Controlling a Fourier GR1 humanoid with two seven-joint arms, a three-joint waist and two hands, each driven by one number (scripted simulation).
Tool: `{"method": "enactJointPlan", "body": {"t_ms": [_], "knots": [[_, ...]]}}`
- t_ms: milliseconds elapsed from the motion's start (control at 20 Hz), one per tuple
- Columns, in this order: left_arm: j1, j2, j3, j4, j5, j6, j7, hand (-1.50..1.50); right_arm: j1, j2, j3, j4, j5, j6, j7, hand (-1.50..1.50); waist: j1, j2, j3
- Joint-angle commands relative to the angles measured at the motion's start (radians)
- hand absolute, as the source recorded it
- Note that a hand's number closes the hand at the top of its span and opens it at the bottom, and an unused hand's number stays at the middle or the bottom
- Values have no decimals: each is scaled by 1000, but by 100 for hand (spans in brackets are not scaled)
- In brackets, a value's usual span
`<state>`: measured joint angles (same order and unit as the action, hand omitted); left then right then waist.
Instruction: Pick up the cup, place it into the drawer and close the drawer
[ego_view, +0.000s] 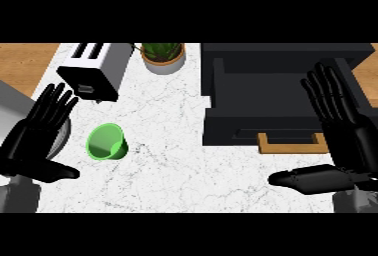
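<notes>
A green cup (107, 142) lies on the white marble counter (177, 165), left of centre, its mouth facing up toward me. The dark drawer unit (284, 95) sits at the right with its drawer (277, 82) pulled open and a wooden handle (291, 144) at its front. My left hand (33, 140) stands open at the left edge, fingers up, just left of the cup and apart from it. My right hand (343, 135) stands open at the right edge, fingers up, over the drawer unit's right side. Neither hand holds anything.
A toaster (92, 70) stands at the back left. A potted plant (162, 55) is behind the cup, between the toaster and the drawer unit. Wooden surface (26, 62) borders the counter at the far left and far right.
</notes>
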<state>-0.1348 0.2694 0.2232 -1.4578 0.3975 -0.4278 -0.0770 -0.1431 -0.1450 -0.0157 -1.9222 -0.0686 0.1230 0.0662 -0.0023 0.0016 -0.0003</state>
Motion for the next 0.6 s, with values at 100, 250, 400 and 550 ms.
{"method": "enactJointPlan", "body": {"t_ms": [100, 250, 400, 550], "knots": [[-34, 29, 29, 240, -88, -64, -149, -150, -95, -29, -50, 62, -24, 25, 28, -150, 0, 0, 0], [-43, 10, 13, 326, -184, -11, -233, -150, -53, -11, -38, 16, -14, 14, 22, -150, -1, -1, 0], [-72, 20, 8, 438, -227, -19, -302, -150, -115, -47, -89, 69, -41, 42, 11, -150, 0, 0, 0], [-169, 41, 21, 678, -297, -19, -450, -150, -114, -20, -64, 70, -18, 13, 37, -150, -7, 1, -1]]}}
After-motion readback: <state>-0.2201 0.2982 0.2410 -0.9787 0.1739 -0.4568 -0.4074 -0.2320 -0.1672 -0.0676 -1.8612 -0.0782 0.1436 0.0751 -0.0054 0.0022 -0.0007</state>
